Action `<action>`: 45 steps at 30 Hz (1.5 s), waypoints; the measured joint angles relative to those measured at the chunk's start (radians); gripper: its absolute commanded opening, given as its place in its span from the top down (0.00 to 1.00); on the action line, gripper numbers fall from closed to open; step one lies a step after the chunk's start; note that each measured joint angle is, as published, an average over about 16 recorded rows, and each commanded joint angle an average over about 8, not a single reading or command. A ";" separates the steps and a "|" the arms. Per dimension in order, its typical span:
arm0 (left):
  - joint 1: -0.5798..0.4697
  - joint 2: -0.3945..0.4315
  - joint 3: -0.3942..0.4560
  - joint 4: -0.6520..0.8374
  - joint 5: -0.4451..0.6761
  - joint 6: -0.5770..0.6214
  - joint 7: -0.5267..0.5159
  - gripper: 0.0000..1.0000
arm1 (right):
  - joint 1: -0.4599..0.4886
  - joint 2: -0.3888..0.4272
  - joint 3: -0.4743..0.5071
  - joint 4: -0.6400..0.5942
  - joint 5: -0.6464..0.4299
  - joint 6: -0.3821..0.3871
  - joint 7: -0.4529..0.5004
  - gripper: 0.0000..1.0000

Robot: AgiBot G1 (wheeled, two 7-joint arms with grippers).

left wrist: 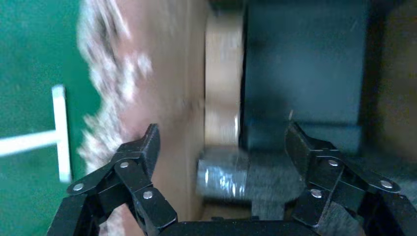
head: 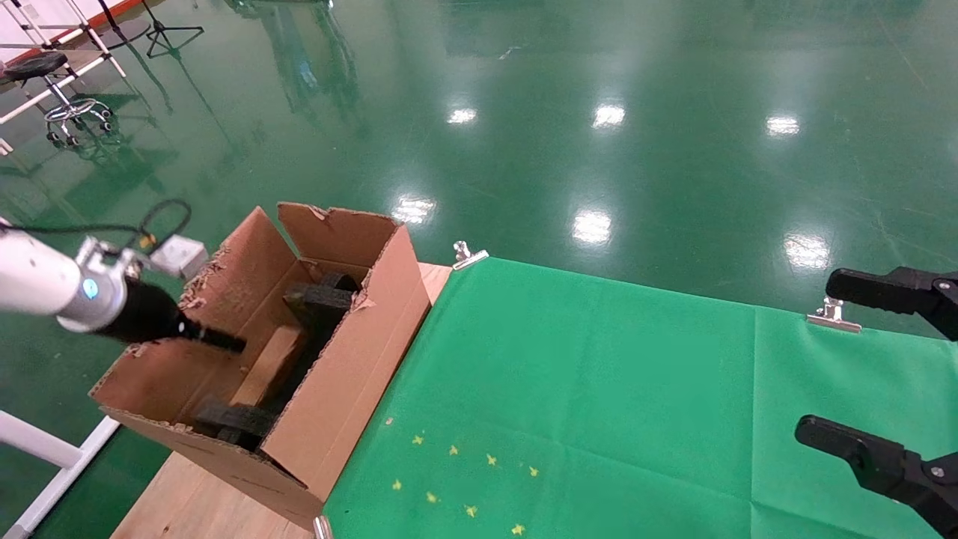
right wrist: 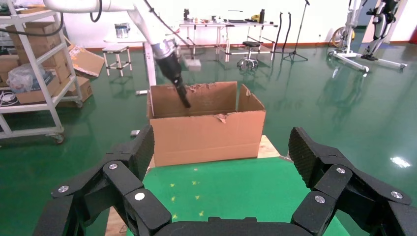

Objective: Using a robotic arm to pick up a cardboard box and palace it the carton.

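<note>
While one cardboard box [head: 271, 364] lies in one carton [head: 340, 404], both pincers (left [left wrist: 222, 147], right [right wrist: 221, 156]) gape apart.

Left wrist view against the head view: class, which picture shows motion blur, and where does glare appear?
Left wrist view: the carton flap edge smears, though the open left end effector looks crisp. Head view: sharp, with ceiling-light glare on the green floor.
</note>
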 measured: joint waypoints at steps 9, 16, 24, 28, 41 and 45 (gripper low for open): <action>-0.050 -0.116 -0.059 -0.181 -0.099 0.042 -0.005 0.00 | 0.000 0.000 0.000 0.000 0.000 0.000 0.000 0.00; -0.058 -0.185 -0.091 -0.292 -0.165 0.067 -0.016 0.00 | 0.000 0.000 0.000 0.000 0.000 0.000 0.000 0.00; -0.036 -0.197 -0.122 -0.337 -0.198 0.082 0.000 0.00 | 0.000 0.000 0.000 0.000 0.000 0.000 0.000 0.00; -0.005 -0.188 -0.157 -0.353 -0.224 0.096 0.030 0.00 | 0.000 0.000 0.000 0.000 0.000 0.000 0.000 0.00; 0.153 -0.149 -0.348 -0.460 -0.368 0.173 0.188 0.00 | 0.000 0.000 0.000 0.000 0.000 0.000 0.000 0.00; 0.205 -0.137 -0.410 -0.494 -0.415 0.198 0.239 0.00 | 0.000 0.000 0.000 0.000 0.000 0.000 0.000 0.00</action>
